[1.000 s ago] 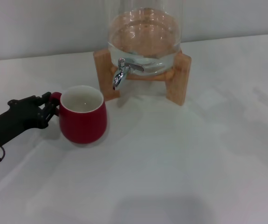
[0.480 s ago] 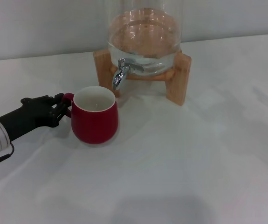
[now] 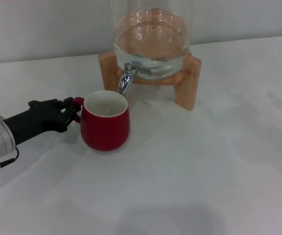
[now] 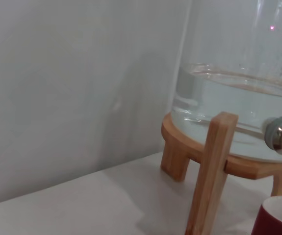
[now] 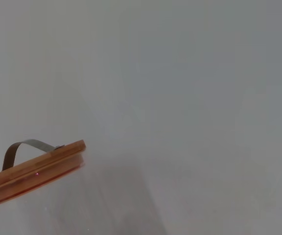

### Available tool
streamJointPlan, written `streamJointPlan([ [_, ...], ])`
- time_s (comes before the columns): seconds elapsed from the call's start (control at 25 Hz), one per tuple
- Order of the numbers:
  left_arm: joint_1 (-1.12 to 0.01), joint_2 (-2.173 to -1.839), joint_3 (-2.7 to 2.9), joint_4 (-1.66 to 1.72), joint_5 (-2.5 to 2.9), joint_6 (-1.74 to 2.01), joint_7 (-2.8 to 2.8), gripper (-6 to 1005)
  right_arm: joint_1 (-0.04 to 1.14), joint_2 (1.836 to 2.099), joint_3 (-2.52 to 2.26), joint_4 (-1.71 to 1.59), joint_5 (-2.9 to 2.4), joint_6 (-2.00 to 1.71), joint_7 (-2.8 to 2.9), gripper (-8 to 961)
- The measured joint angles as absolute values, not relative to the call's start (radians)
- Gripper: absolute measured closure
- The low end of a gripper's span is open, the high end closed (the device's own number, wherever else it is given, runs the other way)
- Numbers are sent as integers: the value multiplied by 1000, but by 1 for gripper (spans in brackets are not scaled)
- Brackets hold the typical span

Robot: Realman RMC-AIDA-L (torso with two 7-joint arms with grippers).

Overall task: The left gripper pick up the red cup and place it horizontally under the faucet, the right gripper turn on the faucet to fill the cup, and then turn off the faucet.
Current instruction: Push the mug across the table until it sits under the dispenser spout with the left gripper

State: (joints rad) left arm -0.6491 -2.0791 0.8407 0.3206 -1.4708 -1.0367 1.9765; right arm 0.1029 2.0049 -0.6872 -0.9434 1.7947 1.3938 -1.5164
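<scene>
1. Since a second ago the red cup (image 3: 105, 121) has travelled right — from well left of the faucet (image 3: 126, 78) to a spot just under and slightly nearer than its spout.
2. Carried along with it, the left gripper (image 3: 71, 111) has come in from the left edge, its black fingers (image 3: 61, 105) closed around the cup's small handle on the cup's left side.
3. Upright on the white table (image 3: 209, 166), the cup shows its white inside; its far rim sits just below the spout tip in the head view, though I cannot tell whether the two line up exactly.
4. Behind it, the faucet sticks out of a glass jar (image 3: 152, 44) holding water, set on a wooden stand (image 3: 187, 83) at the far middle of the table.
5. From the left wrist view, a stand leg (image 4: 210, 171), the jar's water line and the cup's rim (image 4: 278, 218) are visible.
6. Only the jar's wooden lid (image 5: 33, 169) shows in the right wrist view — the right gripper is nowhere to be seen.
</scene>
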Motion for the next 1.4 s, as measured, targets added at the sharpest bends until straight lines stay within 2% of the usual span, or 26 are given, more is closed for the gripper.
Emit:
streamJointPlan([
  [1.4, -634, -2086, 910, 370, -1472, -972, 2025, 847, 104, 2005, -680, -931, 1804, 1393, -1528, 173],
])
